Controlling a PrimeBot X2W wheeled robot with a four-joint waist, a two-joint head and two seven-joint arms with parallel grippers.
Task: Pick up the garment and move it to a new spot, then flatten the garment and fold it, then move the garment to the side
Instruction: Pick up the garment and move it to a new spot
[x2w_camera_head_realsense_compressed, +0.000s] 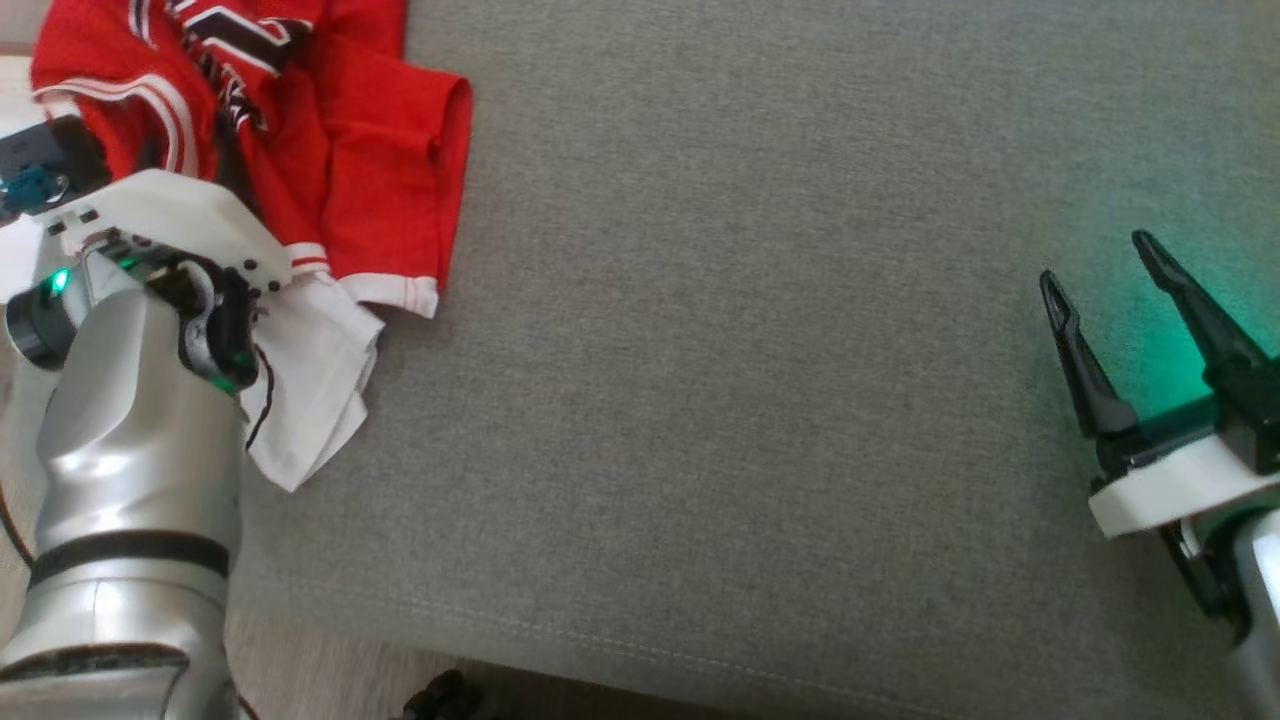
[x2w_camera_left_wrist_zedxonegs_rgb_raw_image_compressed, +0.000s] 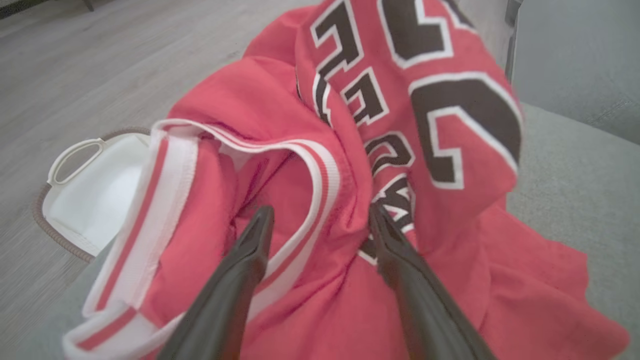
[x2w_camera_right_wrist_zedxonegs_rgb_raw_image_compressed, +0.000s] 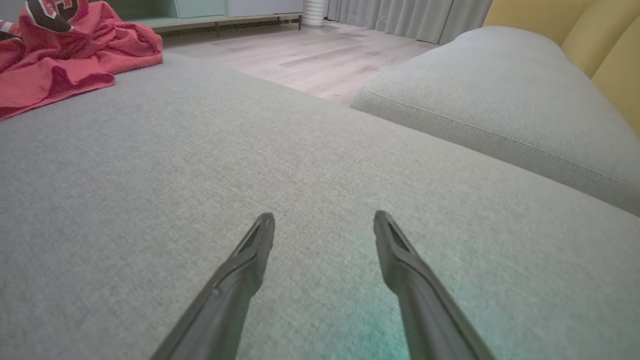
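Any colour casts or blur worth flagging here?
Head view: a green glow tints the sofa cushion beside the right gripper. Left wrist view: the jersey looks washed-out pink, edges softly blurred. Right wrist view: faint green tint low between the fingers.

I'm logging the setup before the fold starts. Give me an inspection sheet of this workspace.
Surface: grey cushion, mostly bare.
Job's things: red jersey, crumpled at the cushion's far left corner.
Clutter: white basket on the floor.
Grippers: left gripper open, fingers either side of a jersey fold; right gripper open over bare cushion.
Cables: thin dark cable at the left wrist.
Surroundings: wood floor, curtains, yellow backrest.
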